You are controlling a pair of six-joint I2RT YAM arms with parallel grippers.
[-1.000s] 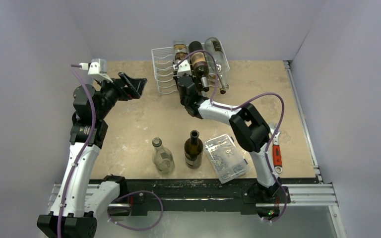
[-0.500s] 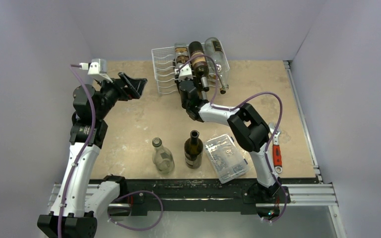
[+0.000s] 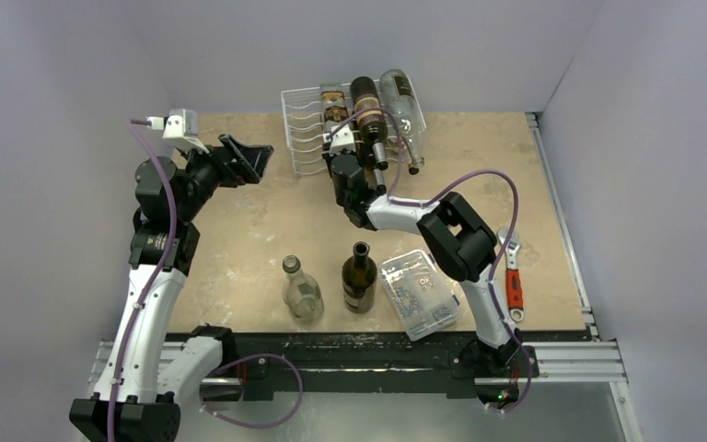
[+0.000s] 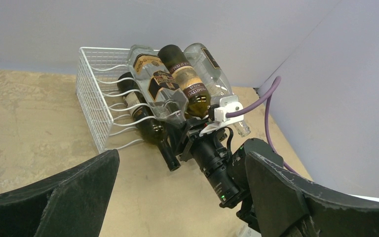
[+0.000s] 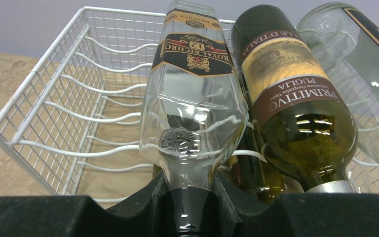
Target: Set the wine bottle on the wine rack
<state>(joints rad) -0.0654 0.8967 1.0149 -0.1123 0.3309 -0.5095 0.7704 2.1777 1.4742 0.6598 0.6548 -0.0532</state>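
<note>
Glass of the wine bottle (image 5: pixel 193 103) is clear and flat-sided, with a black-and-gold label and a dark-capped neck pinched in the right arm's jaws. It lies on the white wire wine rack (image 4: pixel 91 98) at the far side of the bench (image 3: pixel 239 212), touching a dark bottle (image 5: pixel 296 113) on its right. The left arm's jaws are spread wide. The bench is mottled beige, the walls (image 3: pixel 74 55) pale grey.

Soft, even overhead light, pale walls (image 3: pixel 74 55) bright, faint short shadows on the tabletop (image 3: pixel 258 230), white glints on the clear bottle (image 5: pixel 192 123), right pincer (image 5: pixel 187 212) dark, little detail, overhead view sharp.
</note>
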